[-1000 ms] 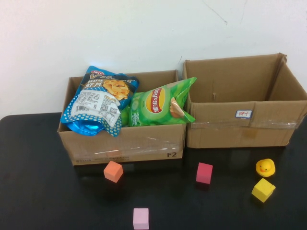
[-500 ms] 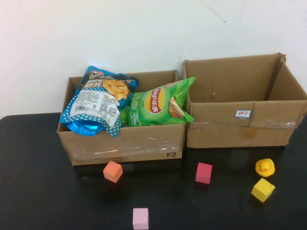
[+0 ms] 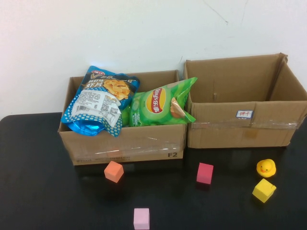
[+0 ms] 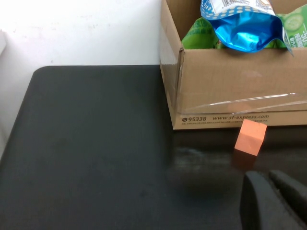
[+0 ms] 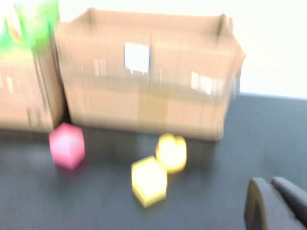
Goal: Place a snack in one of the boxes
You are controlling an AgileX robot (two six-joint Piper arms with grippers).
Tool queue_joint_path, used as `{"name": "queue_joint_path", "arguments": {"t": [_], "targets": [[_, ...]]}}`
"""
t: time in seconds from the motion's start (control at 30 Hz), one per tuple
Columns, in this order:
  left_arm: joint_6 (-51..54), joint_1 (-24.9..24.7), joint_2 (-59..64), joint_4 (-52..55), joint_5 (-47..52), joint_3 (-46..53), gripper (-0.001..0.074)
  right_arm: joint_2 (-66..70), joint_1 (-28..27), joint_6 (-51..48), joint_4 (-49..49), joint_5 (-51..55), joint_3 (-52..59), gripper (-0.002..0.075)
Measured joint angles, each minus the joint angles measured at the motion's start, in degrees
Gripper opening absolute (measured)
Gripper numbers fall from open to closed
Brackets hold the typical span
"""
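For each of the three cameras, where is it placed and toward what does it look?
High view: raised, facing the wall; sees both cardboard boxes, no arm.
Left wrist view: low above the black table, facing the left box; left gripper shut.
Right wrist view: low, facing the empty right cardboard box; right gripper shut.
Shared: orange cube, yellow rubber duck.
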Motion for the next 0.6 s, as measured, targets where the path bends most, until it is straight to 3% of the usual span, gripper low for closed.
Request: {"name": "queue_joint_path", "arguments": {"t": [0.1,0.43,0.6], "targets": [[0.0,0.0,0.0,0.0,0.0,0.0,-0.0001,0.0,0.0,-0.25,0.13,5.55,0.0,-0.0001],[0.0,0.0,0.0,0.0,0.0,0.0,-0.0001,0.0,-0.14,-0.25,1.16,5.76,0.0,-0.0001],[0.0,0.0,0.0,0.0,0.0,0.0,-0.0001,0.0,-3.16,-0.25,1.61,5.89,0.0,-0.0001]]}}
